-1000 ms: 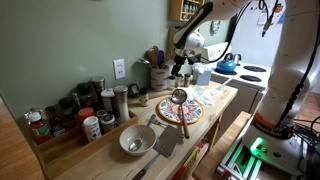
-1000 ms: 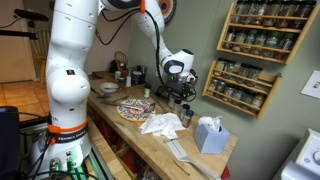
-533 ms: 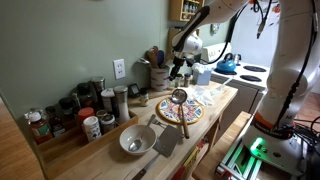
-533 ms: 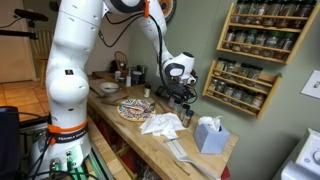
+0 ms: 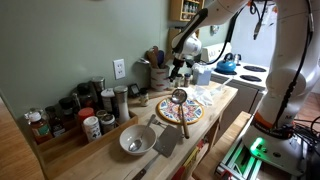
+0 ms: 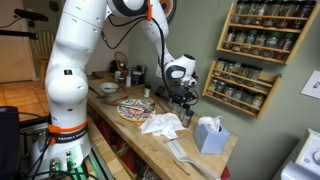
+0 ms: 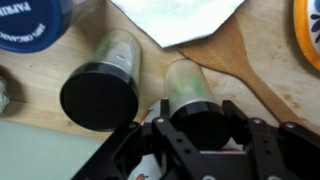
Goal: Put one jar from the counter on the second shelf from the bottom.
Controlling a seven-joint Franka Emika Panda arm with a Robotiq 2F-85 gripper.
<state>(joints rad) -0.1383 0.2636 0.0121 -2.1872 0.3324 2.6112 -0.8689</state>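
Two small dark-lidded jars stand side by side on the light-wood counter (image 7: pixel 275 90). In the wrist view my gripper (image 7: pixel 197 125) is down over the right jar (image 7: pixel 188 90), with a finger pressed against each side of its lid. The other jar (image 7: pixel 100 95) stands free just to its left. In both exterior views the gripper (image 5: pixel 180 68) (image 6: pixel 181 95) is low at the back of the counter (image 5: pixel 215 115) (image 6: pixel 150 138). The brown spice rack hangs on the wall beside it, and its second shelf from the bottom (image 6: pixel 245 78) holds several jars.
A patterned plate (image 5: pixel 180 110) (image 6: pixel 135 108), a white bowl (image 5: pixel 135 140), crumpled white paper (image 6: pixel 160 123) and a tissue box (image 6: pixel 208 135) lie on the counter. A wooden spatula (image 7: pixel 235 60) and a blue-lidded tub (image 7: pixel 30 20) sit close to the jars. Jars crowd the back wall (image 5: pixel 75 110).
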